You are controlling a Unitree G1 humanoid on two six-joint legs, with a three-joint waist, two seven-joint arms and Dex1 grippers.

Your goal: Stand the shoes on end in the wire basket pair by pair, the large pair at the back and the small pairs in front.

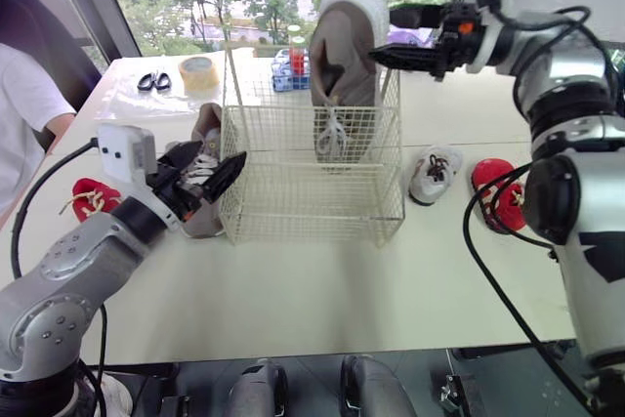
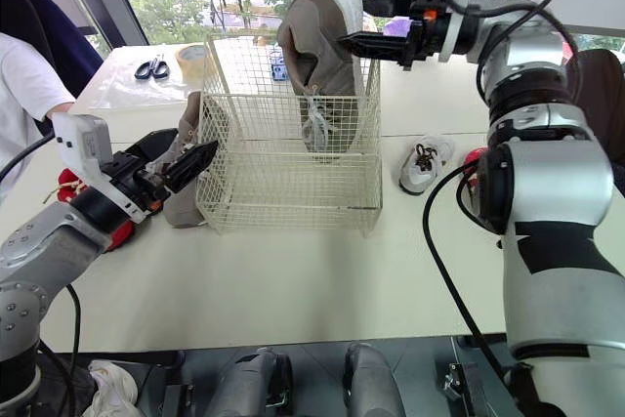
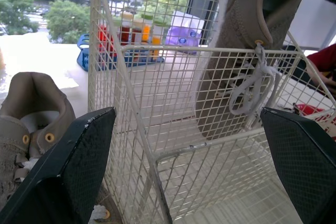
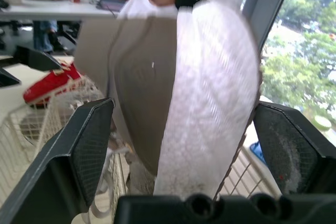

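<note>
A white wire basket [image 1: 311, 204] stands mid-table. One large beige shoe [image 1: 344, 65] is on end at its back, heel up, laces hanging. My right gripper [image 1: 383, 36] is open wide, its fingers astride the raised heel; the wrist view has the shoe's sole [image 4: 210, 93] between the pads [image 4: 89, 145]. The other large beige shoe [image 1: 203, 183] lies on the table against the basket's left side. My left gripper [image 1: 217, 168] is open just above it, pointing at the basket wall [image 3: 157, 129]. A small white shoe [image 1: 433, 175] and a red shoe [image 1: 493, 190] lie right of the basket, another red shoe [image 1: 91, 197] at the left.
Scissors [image 1: 153, 81], a tape roll [image 1: 198, 71] and a blue rack of bottles [image 1: 290, 67] sit at the table's far side. A person in a white shirt [image 1: 24, 109] is at the left edge.
</note>
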